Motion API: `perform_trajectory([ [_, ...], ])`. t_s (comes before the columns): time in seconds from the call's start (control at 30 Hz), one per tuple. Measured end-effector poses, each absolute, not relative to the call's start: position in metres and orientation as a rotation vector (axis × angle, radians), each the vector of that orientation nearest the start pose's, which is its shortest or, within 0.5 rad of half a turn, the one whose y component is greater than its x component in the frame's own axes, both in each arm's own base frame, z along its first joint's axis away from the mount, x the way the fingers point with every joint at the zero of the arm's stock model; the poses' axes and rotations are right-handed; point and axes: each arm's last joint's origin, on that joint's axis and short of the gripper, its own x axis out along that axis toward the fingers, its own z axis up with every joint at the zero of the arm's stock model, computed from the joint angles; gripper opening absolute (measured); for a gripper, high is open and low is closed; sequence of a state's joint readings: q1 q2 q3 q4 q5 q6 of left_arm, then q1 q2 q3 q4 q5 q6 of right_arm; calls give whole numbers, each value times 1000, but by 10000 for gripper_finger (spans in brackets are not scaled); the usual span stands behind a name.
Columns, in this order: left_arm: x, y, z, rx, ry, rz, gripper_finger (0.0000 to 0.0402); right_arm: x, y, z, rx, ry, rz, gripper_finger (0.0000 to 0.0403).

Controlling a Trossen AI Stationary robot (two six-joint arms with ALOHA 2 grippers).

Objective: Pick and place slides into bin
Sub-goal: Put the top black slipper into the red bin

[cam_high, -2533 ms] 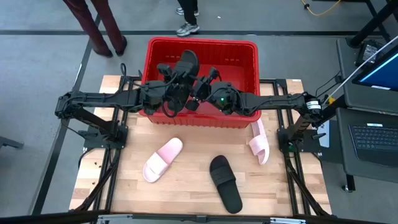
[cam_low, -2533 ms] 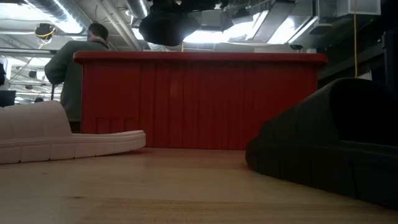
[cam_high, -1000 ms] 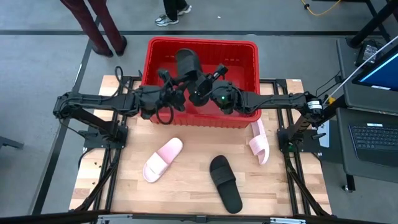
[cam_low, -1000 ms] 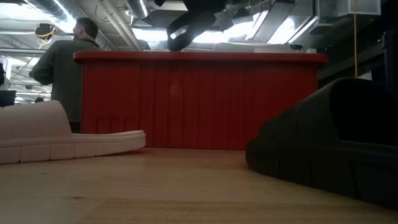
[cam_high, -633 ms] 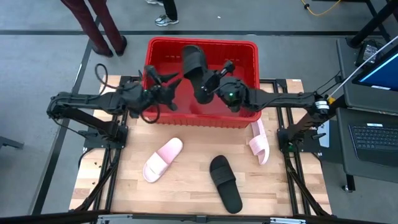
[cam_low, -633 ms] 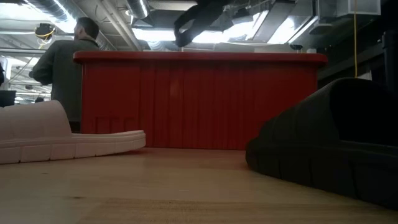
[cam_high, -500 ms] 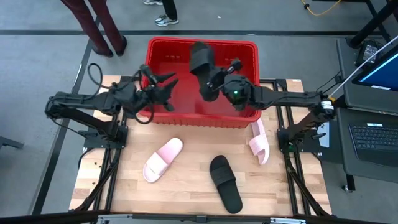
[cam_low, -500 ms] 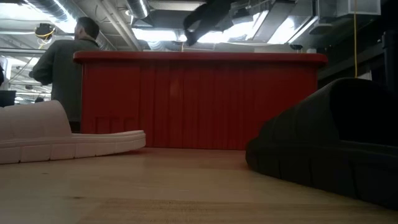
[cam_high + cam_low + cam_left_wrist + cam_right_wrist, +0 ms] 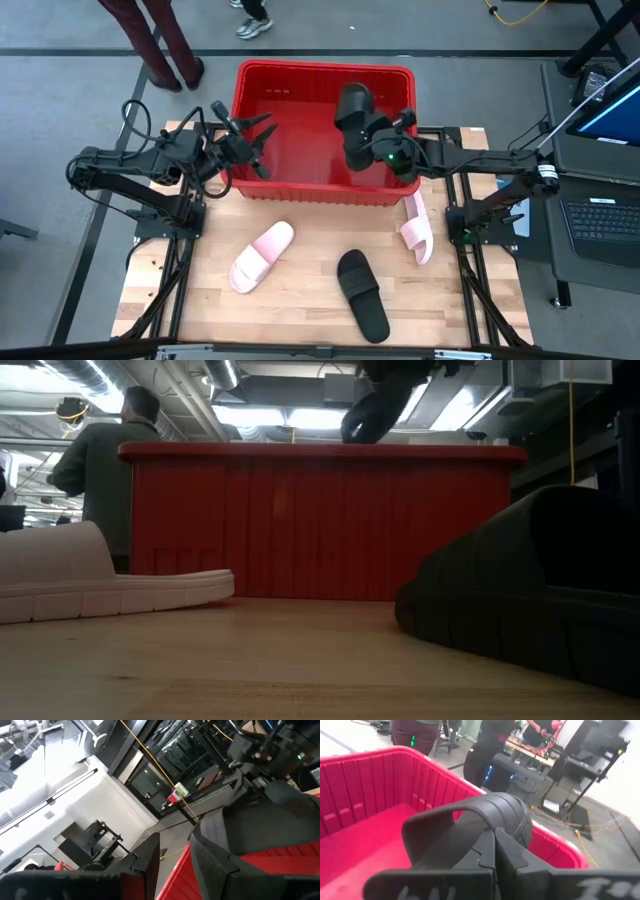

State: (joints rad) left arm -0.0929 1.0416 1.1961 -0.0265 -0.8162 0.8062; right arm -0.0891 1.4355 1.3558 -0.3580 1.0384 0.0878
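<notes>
The red bin (image 9: 300,150) stands at the table's far middle. Above its right half hangs a black slide (image 9: 351,104), also seen over the rim in the low view (image 9: 375,408), with my right gripper (image 9: 360,135) shut on it. My left gripper (image 9: 254,143) stands open by the bin's left wall, holding nothing; its fingers show a gap in the left wrist view (image 9: 175,839). On the table lie a pink slide (image 9: 262,256), a second black slide (image 9: 362,295) and another pink slide (image 9: 417,228) by the bin's near right corner. My right gripper pinches the black slide between its two fingers (image 9: 485,852), next to the arched strap (image 9: 451,822); the fingers hide the exact spot. The slide is lifted clear, tilted, above the bin's red floor (image 9: 365,845).
People stand beyond the table's far edge: legs (image 9: 165,40) and a shoe (image 9: 250,22); a person (image 9: 100,470) shows behind the bin in the low view. A laptop (image 9: 600,225) sits off the table's right side. Bare wood lies along the near edge.
My right gripper has carried the black slide toward the table's right edge, over the bin, still clear of it. My left gripper has drawn back toward the table's left edge, from the bin's middle to its left wall.
</notes>
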Motion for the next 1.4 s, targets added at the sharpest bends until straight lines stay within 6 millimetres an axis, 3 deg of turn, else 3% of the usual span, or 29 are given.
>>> perform_trajectory([
  [0.4, 207, 3, 438, 688, 190, 749, 104, 295, -52, 336, -47, 361, -1179, 0],
  [0.7, 207, 3, 437, 696, 208, 746, 104, 267, -55, 303, 25, 335, -1242, 0],
  [0.97, 208, 3, 437, 688, 204, 746, 104, 254, -80, 281, 31, 340, -1252, 0],
  [1.2, 208, 3, 437, 675, 195, 749, 104, 244, -120, 276, 42, 393, -1251, 0],
  [1.4, 208, 3, 437, 636, 179, 751, 104, 236, -143, 276, 57, 426, -1159, 0],
])
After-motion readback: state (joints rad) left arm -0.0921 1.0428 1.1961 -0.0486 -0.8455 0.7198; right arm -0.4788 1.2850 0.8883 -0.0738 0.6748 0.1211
